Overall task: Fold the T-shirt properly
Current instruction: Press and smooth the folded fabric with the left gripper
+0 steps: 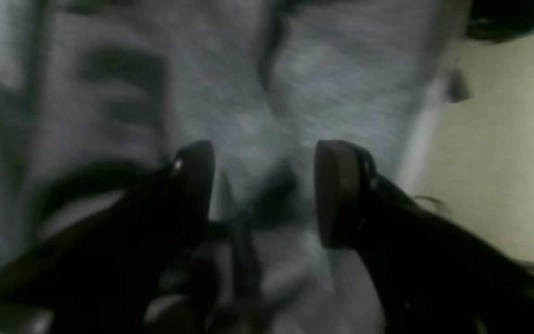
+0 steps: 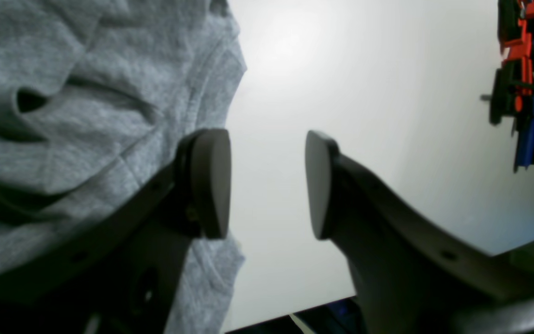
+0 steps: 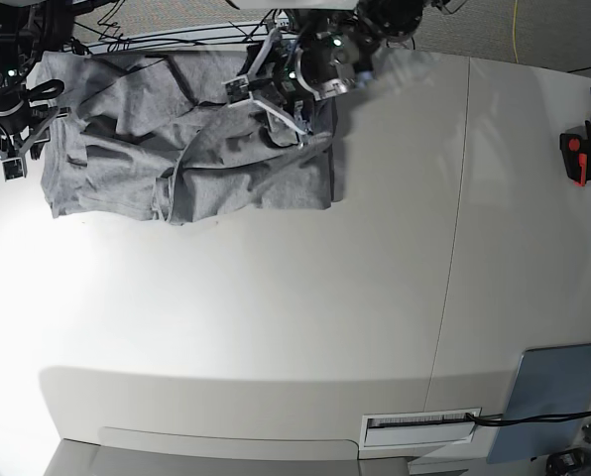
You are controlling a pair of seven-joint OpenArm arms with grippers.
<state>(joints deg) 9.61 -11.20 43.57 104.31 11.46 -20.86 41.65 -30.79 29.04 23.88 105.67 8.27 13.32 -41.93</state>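
Observation:
The grey T-shirt [image 3: 191,149] lies crumpled and partly folded at the table's far left. My left gripper [image 3: 274,102] hovers over the shirt's right part. In the blurred left wrist view it [image 1: 264,190] is open above the shirt [image 1: 230,93], with nothing between the pads; dark blurred marks show on the cloth. My right gripper [image 3: 14,149] is at the shirt's left edge. In the right wrist view it [image 2: 267,183] is open and empty over bare table, and the shirt's hem [image 2: 109,116] lies just beside one fingertip [image 2: 209,181].
A red, blue and black tool [image 3: 579,154] sits at the table's right edge and also shows in the right wrist view [image 2: 522,88]. A grey-blue panel [image 3: 551,399] lies at the front right. Cables [image 3: 127,30] run along the back edge.

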